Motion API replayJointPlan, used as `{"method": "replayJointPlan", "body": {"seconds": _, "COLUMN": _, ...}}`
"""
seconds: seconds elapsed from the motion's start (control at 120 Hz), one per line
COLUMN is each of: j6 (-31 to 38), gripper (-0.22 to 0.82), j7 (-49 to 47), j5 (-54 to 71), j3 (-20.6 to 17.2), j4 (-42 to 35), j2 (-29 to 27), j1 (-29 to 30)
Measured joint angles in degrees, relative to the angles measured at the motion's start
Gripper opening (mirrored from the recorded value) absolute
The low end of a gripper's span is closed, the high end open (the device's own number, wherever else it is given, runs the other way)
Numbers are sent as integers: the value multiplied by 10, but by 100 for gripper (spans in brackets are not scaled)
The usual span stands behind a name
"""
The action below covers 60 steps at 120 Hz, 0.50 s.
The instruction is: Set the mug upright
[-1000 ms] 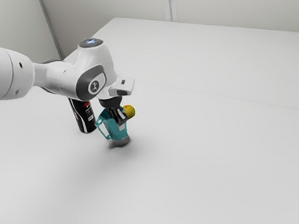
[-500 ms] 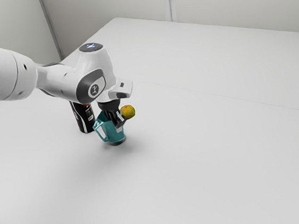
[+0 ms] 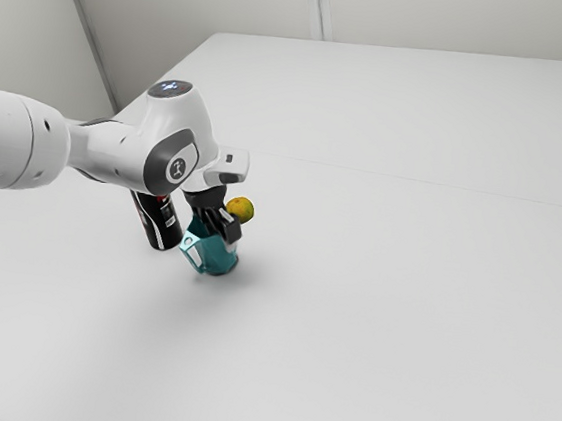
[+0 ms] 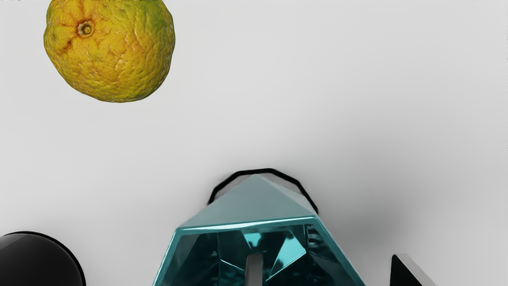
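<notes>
White table (image 3: 400,324), pale plain top, bearing one teal mug (image 3: 215,257), one black cylindrical container (image 3: 163,226), one yellow-green citrus fruit (image 4: 115,55)

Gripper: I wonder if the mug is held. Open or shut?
Gripper open: its fingers are apart in the wrist view, one at the mouth of the mug, the other outside.

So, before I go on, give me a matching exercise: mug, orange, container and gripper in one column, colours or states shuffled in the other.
1. Mug
2. Orange
3. Container
4. Gripper

A. Mostly black, with a red mark
B. Open, fingertips apart
C. Teal, with flat facets
D. Yellow with green patches, rough-skinned

Right pairs: 1-C, 2-D, 3-A, 4-B
</notes>
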Motion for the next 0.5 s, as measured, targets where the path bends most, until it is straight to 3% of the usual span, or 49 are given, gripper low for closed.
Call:
{"method": "replayJointPlan", "body": {"seconds": 0.233, "j6": 3, "gripper": 49, "j7": -2, "j5": -3, "j3": -1, "j4": 1, "j2": -8, "j1": -3}}
{"method": "replayJointPlan", "body": {"seconds": 0.5, "j6": -4, "gripper": 57, "j7": -5, "j5": -7, "j3": -2, "j4": 5, "j2": -58, "j1": -14}}
